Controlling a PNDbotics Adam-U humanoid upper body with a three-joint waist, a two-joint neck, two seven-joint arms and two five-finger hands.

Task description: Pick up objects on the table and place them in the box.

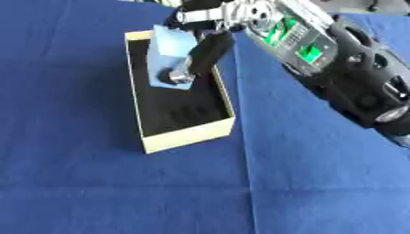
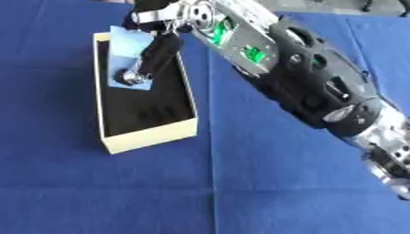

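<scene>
Blue cloth covers the tabletop [image 1: 104, 196] across the whole near part of the left eye view, with a seam running down it toward the bottom edge. Farther back stands the box [image 1: 188, 135], long and narrow, cream walls and a black lining, set slightly askew. From the upper right the right arm [image 1: 352, 68] reaches in — black shells, silver joints, green parts showing inside. Its right hand [image 1: 204, 52] hangs over the far half of the box, dark fingers [image 1: 178, 75] pointing down and holding a light blue block, which is tilted above the box.

Over in the right eye view the same box sits farther left, and the arm fills more of the right side, down to the lower right corner. The light blue object is held up over the far left part of the box.
</scene>
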